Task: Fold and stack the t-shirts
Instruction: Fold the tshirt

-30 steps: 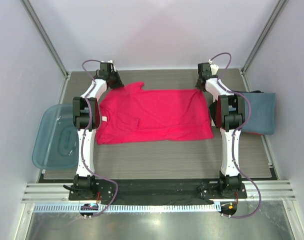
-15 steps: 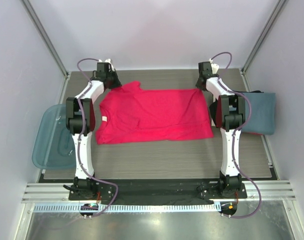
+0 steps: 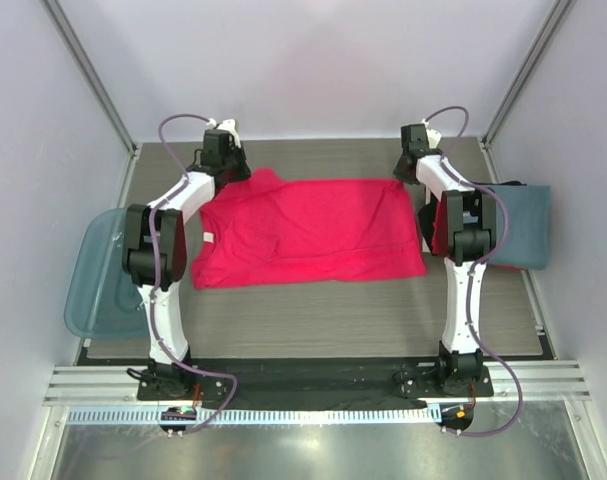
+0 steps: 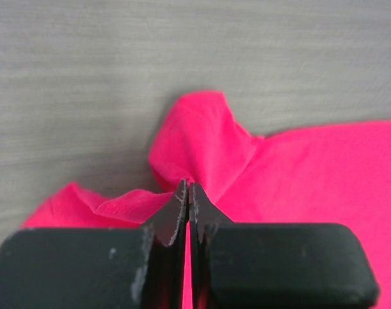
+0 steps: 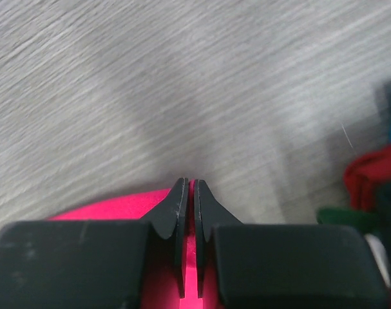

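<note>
Your left pincer [image 4: 187,187] and right pincer [image 5: 187,183] pinch the far edge of the pink-red t-shirt [image 3: 313,230] — it lies nearward, long axis left-right.

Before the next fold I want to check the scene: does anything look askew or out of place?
The bright pink-red cotton t-shirt is bunched into a peak at its far left corner, where the shut left gripper pinches it; the rest lies mostly flat. Nothing else stands out.
</note>
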Robot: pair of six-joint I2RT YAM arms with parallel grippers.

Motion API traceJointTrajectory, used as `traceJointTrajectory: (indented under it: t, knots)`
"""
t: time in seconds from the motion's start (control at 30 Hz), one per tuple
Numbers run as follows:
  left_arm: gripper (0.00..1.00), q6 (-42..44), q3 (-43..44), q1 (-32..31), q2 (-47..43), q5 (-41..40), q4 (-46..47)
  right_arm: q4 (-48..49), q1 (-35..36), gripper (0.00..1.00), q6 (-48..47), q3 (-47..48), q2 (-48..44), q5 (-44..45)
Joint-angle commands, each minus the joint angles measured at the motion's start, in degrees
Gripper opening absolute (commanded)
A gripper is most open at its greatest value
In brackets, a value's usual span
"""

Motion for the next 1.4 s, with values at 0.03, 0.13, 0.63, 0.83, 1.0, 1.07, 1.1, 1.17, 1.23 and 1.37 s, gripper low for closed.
traceJointTrajectory:
  t: [0.03,0.13,0.63,0.83,1.0,1.07,1.1,1.17,1.23,1.37]
  knots:
    - [0.00,4.1,-5.1,-1.3,-7.3,-5.0,5.3,0.8,-0.1,0.01,1.0,-2.5,-8.1,-0.9]
    - [0.00,5.0,-9.0,-1.9,-9.3,-8.7,7.1,0.8,-0.1,0.01,1.1,-5.1,-10.5,-1.1]
    - [0.00,8.2,-26.9,-6.6,-22.4,-20.6,13.5,1.9,-0.1,0.01,1.4,-21.8,-23.0,2.1]
    - [0.00,8.0,-28.3,-9.3,-23.6,-28.4,11.5,2.1,-0.1,0.01,1.9,-26.2,-26.1,2.4]
    - [0.00,8.0,-30.8,-10.7,-25.1,-31.1,11.3,2.9,-0.2,0.01,2.5,-28.5,-26.6,2.8]
    - [0.00,8.0,-31.3,-11.7,-25.6,-33.2,10.4,2.9,-0.1,0.01,2.8,-28.6,-26.3,3.0]
    - [0.00,8.0,-31.5,-11.8,-25.8,-33.8,10.0,3.0,-0.1,0.01,2.9,-28.5,-26.2,2.9]
    - [0.00,8.0,-31.8,-12.6,-26.0,-35.8,9.0,3.0,-0.1,0.01,2.9,-28.5,-26.1,3.1]
    - [0.00,8.0,-32.6,-13.1,-26.6,-36.7,8.3,3.1,-0.1,0.01,3.1,-28.7,-26.1,3.4]
    - [0.00,7.3,-33.9,-13.2,-28.0,-37.0,7.8,3.1,-0.1,0.01,3.6,-29.4,-26.3,3.7]
